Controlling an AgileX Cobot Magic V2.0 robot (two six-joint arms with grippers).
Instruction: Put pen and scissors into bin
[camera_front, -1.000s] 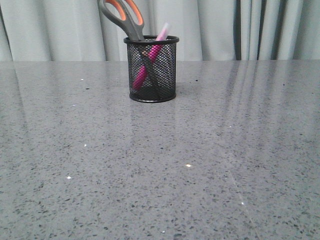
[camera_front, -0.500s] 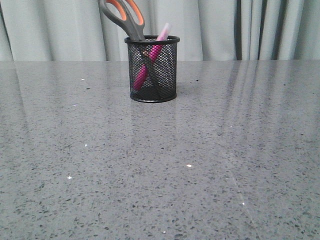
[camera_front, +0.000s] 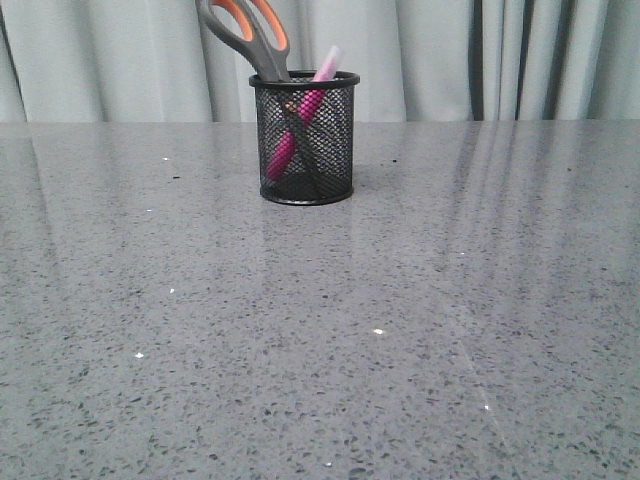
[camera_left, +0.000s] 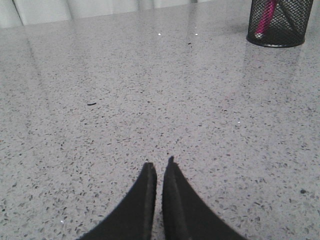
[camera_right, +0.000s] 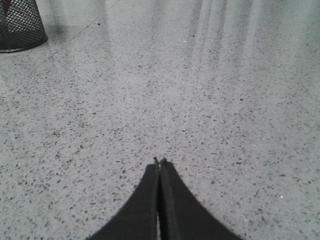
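Scissors (camera_front: 250, 35), one pair, stand in the one black mesh bin (camera_front: 305, 140) at the upper centre of the front view, handles leaning out toward the upper left above the rim. One pink pen (camera_front: 298, 125) leans the other way inside, its clear cap poking out at the upper right, crossing the blades. The bin sits on a grey speckled table (camera_front: 320, 330) before pale curtains (camera_front: 430, 55). The left gripper (camera_left: 159, 167) has its fingers nearly together, holding nothing; the right gripper (camera_right: 159, 162) is pressed closed, empty. Both hang over bare tabletop well apart from the bin.
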